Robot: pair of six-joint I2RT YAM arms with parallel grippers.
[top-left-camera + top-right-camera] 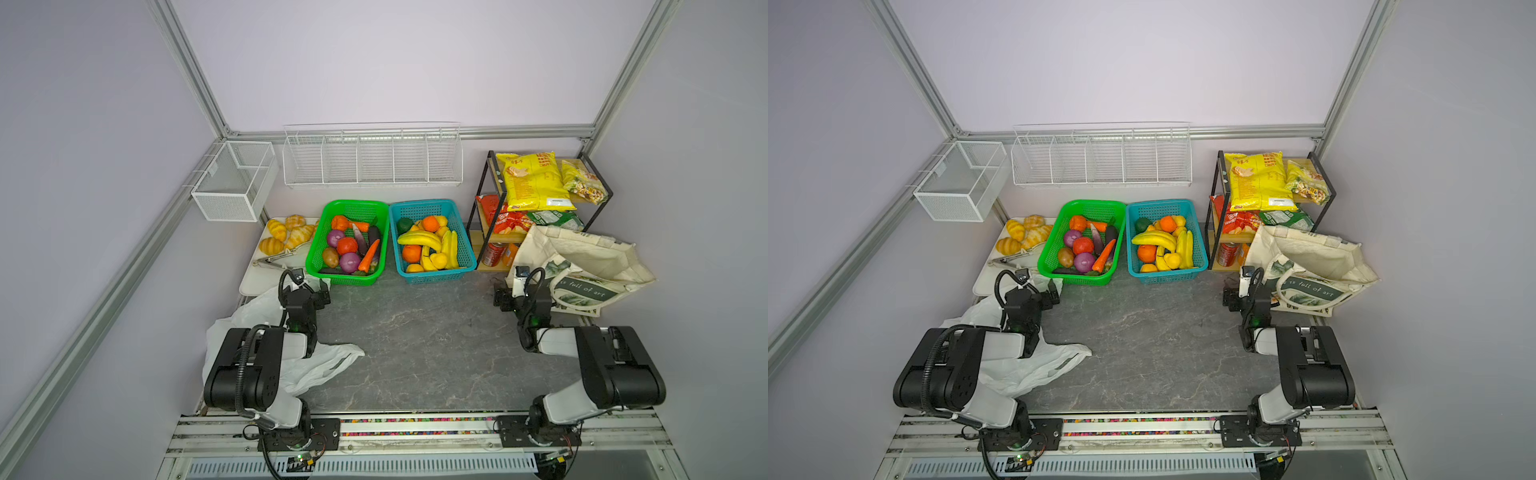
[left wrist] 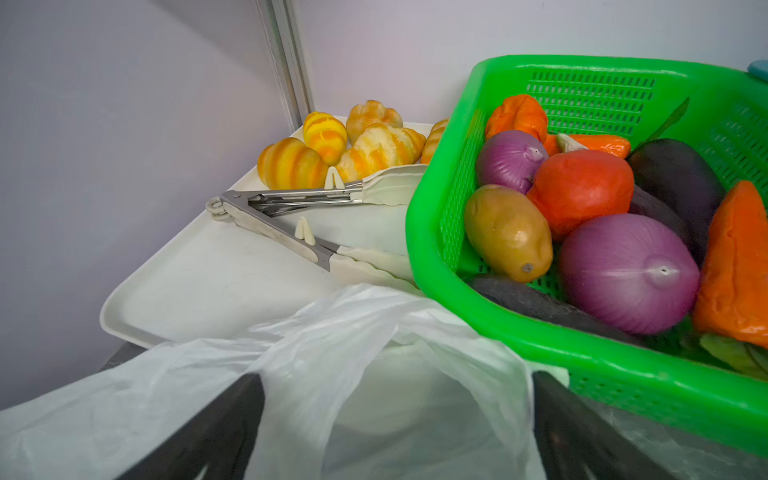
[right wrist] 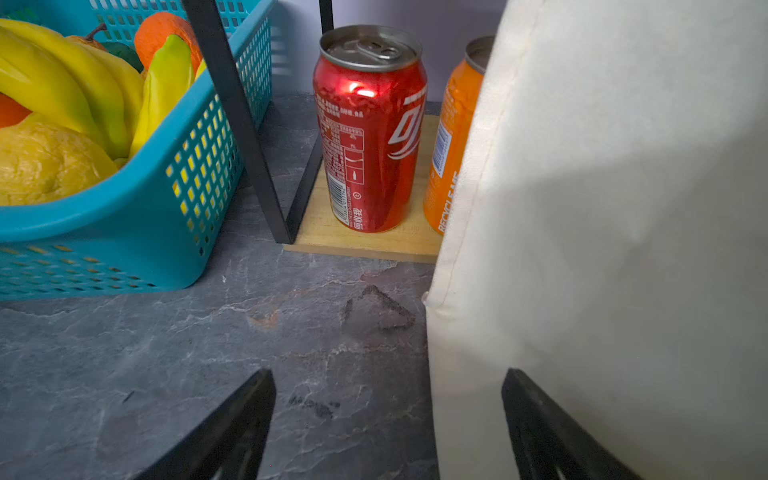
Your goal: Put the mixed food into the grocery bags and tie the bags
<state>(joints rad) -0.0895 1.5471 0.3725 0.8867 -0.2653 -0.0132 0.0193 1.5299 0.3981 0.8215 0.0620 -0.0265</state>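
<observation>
The white plastic grocery bag [image 1: 299, 368] [image 1: 1021, 370] lies crumpled at the left under my left arm. My left gripper [image 1: 312, 287] [image 1: 1045, 290] [image 2: 395, 382] is open, and the bag's thin film [image 2: 374, 399] bulges between its fingers. The cream canvas tote [image 1: 590, 262] [image 1: 1312, 262] stands open at the right. My right gripper [image 1: 512, 289] [image 1: 1236, 291] [image 3: 386, 374] is open low over the table, with the tote's side edge [image 3: 602, 249] between its fingers. A yellow banana [image 1: 417, 239] [image 1: 1152, 239] and oranges [image 1: 430, 223] lie in the teal basket [image 1: 457, 272]. Red packets [image 1: 505, 218] and a green packet [image 1: 555, 218] sit on the rack.
A green basket [image 1: 316, 266] [image 2: 519, 336] of vegetables stands beside the teal one. A white tray [image 1: 257, 282] [image 2: 208, 291] holds bread rolls and tongs [image 2: 291, 199]. The black rack [image 1: 482, 199] carries a big yellow chip bag [image 1: 534, 183] and cans [image 3: 370, 133]. White wire baskets [image 1: 372, 156] hang on the back wall.
</observation>
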